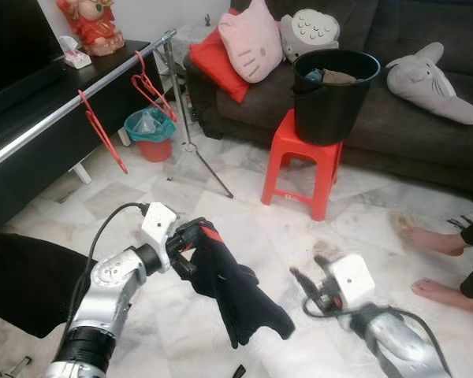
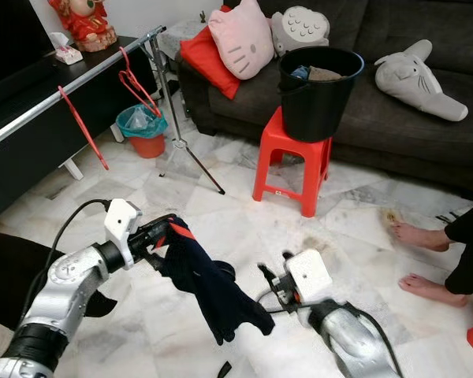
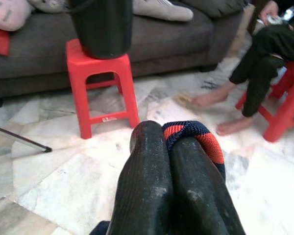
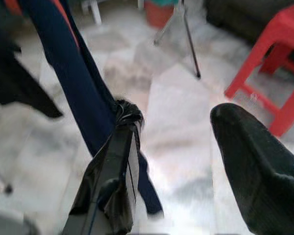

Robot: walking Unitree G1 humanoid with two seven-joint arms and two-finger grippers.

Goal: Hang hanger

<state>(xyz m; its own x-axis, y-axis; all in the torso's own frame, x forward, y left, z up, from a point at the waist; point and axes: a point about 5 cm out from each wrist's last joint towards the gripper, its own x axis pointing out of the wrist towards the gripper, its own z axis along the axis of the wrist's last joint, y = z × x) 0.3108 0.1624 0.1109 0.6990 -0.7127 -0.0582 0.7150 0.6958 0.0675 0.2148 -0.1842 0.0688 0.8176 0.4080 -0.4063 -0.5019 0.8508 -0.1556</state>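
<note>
A tiled living room, sofa (image 1: 394, 102) behind. The left gripper (image 1: 188, 246) has its jaws clamped on a dark garment (image 1: 236, 295), draped clear of the floor. The right gripper (image 1: 315, 285) moves beside it, jaws apart. Red hangers (image 1: 151, 90) hang on the rail (image 1: 55, 118), well apart.

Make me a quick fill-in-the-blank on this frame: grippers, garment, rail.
1. The left gripper is shut on a dark ___ with a red-orange trim.
2. The right gripper has its fingers ___ and holds nothing.
3. ___ red hangers hang on the metal rail.
4. The black bucket stands on a red ___.

Missing words: garment; open; Two; stool
</note>
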